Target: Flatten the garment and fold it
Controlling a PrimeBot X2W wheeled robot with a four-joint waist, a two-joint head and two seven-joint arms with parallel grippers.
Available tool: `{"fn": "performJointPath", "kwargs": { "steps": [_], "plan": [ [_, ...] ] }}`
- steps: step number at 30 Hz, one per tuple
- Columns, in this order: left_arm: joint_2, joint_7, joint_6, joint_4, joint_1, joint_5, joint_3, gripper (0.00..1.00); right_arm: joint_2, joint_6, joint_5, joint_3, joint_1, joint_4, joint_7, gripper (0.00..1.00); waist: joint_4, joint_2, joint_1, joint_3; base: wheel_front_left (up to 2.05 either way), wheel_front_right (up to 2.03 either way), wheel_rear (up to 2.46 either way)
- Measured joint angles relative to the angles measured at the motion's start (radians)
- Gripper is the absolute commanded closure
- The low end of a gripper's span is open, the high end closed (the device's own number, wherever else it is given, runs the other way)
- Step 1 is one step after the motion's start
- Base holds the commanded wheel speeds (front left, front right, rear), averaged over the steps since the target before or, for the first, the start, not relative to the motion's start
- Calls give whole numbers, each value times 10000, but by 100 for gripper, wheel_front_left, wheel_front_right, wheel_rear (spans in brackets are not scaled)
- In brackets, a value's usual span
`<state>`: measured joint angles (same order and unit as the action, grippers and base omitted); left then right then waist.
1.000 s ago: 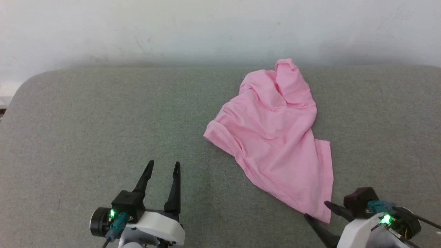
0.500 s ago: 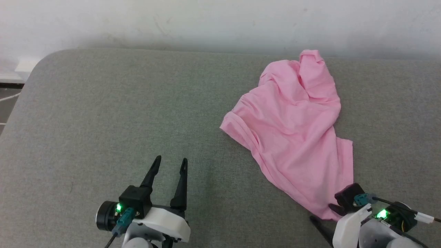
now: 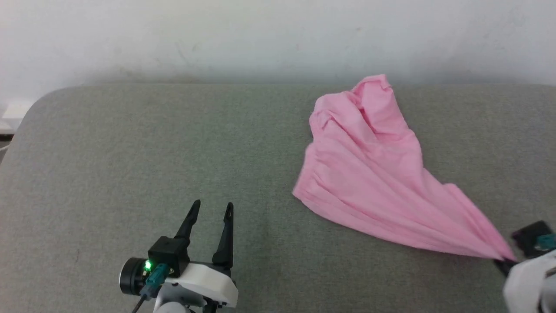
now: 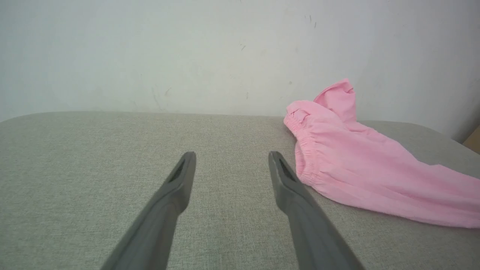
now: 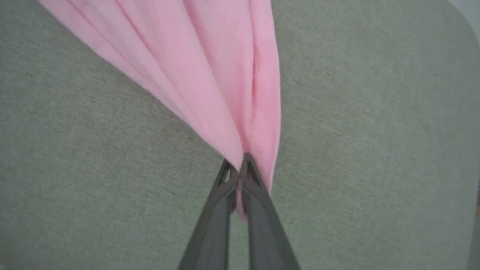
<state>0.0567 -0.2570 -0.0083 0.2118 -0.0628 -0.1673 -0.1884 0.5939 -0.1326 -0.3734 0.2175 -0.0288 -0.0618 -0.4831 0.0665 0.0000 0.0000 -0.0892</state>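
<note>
1. Cloth first: the pink garment [image 3: 365, 174] lies on the right half of the grey padded bench [image 3: 130, 152]. Its far end is bunched up near the wall [image 3: 217, 39], and its near end is drawn out into a tight point.
2. The right claw [image 5: 238, 165] is pinched shut on that point, by the bench's near right corner. Long folds fan away from its tips.
3. The left claw [image 3: 211, 208] sits low over the bench with its fingers fully apart, holding nothing. It is to the left of the garment and not touching it.
4. To my eye the cloth is thin, light and limp. It will drag and gather rather than slide flat, and a single pinch only ropes it.
5. The edges look like better holds. The gathered edge [image 4: 305, 165] nearest the left claw seems the natural second grip, so both claws can stretch the garment flat.
</note>
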Motion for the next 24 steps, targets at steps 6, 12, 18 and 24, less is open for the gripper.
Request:
{"fn": "performJointPath", "kwargs": {
  "steps": [6, 12, 18, 24],
  "plan": [
    [-12, 0, -12, 21, -7, 0, -128, 0, -10, 0, 165, -1557, -801, 276, -802, 100, -365, 0, 0, 168, 0, 0, 0],
    [-23, 0, -196, 234, -137, 4, -499, 0, -932, -2, 385, -1793, -832, 405, 213, 0, -475, 0, 0, 96, 0, 0, 0],
    [-38, 86, -537, 606, -486, -217, -1097, 0, -1883, 0, -40, -2161, -278, 1406, 1969, 0, -709, 0, 0, 87, 0, 0, 0],
    [-56, 1762, -882, 872, -1341, -568, -2080, 0, -2704, 0, 61, -2801, -134, 1919, 3760, 0, -939, 0, 0, -135, 0, 0, 0]
  ]
}}
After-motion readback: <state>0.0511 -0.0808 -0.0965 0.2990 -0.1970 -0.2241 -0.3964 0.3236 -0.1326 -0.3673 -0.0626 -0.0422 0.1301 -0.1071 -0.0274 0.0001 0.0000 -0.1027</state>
